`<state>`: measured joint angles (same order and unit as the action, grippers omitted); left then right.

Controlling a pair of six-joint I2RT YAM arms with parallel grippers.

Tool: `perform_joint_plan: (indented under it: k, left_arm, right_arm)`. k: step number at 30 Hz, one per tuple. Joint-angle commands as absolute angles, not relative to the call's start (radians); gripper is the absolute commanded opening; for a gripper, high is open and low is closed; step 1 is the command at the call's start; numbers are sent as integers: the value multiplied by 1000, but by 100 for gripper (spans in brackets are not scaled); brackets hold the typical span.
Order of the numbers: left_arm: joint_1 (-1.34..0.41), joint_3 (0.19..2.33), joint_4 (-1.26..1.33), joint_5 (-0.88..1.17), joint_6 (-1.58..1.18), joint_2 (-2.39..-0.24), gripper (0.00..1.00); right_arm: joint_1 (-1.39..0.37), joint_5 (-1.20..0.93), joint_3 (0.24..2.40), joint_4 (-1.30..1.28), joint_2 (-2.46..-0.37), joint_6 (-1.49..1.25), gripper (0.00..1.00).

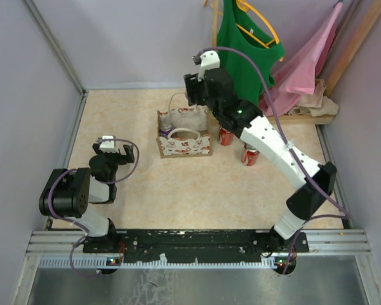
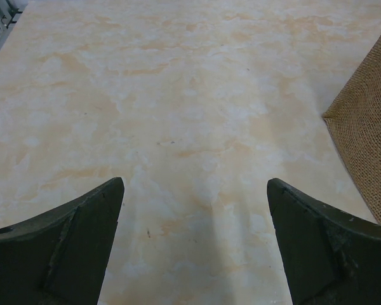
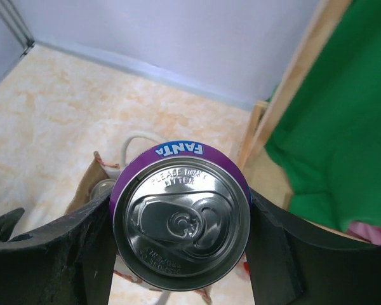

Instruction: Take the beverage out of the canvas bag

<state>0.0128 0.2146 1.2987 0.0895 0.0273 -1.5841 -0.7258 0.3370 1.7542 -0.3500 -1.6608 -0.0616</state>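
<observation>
**Right claw and its load.** The beverage can (image 3: 181, 216), with a purple rim lettered FANTA and a silver top with the tab lying flat, stands upright in the right claw (image 3: 183, 213). The dark fingers (image 3: 82, 254) press on opposite sides of the can, so the jaws are clamped on it. The can is lifted out of the canvas bag (image 3: 89, 187), which lies below the claw. The bag's open mouth shows past the can's left side, and a white loop handle (image 3: 136, 143) shows just beyond that. A second can top (image 3: 105, 187) shows inside the bag.

**Top view.** The right claw (image 1: 193, 89) hangs over the far side of the canvas bag (image 1: 183, 141). The claw's body hides the held can in this view. This view alone shows one red can (image 1: 226, 135) and another red can (image 1: 250, 154). Both stand on the table (image 1: 146, 190) nearer the arm bases than the claw, beside the forearm. A green shirt (image 1: 244, 44) and a pink garment (image 1: 311, 60) hang beyond the claw, to its right. The right wrist view catches only part of the shirt.

**Left claw.** The left claw (image 1: 109, 149) sits low, well apart from the bag and to its left. The left wrist view shows its jaws apart over bare table with nothing between them. A woven tan surface (image 2: 368, 140) lies at the right edge of that view, and what it belongs to cannot be told.
</observation>
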Motion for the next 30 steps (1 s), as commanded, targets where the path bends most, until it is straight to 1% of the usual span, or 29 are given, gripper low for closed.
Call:
perform_joint_plan:
  k: [1, 6, 10, 16, 25, 30]
  left_arm:
    - [10, 226, 1312, 87, 35, -1592, 100]
    - [10, 226, 1312, 87, 35, -1592, 100]
    - [10, 225, 1312, 87, 35, -1592, 100]
    - [10, 225, 1312, 87, 35, -1592, 100]
    - [10, 225, 1312, 87, 35, -1592, 100]
    - [11, 226, 1312, 87, 35, -1592, 100]
  right_arm:
    - [-724, 499, 1734, -248, -1507, -19, 0]
    - [-723, 677, 1664, -324, -1439, -19, 0]
    - [-699, 701, 1604, -398, -1414, -96, 0]
    - [-611, 568, 1455, -453, -1365, -222, 0]
    - [-605, 471, 1237, -456, -1368, -295, 0]
    - [-605, 468, 1184, -425, -1372, -304, 0]
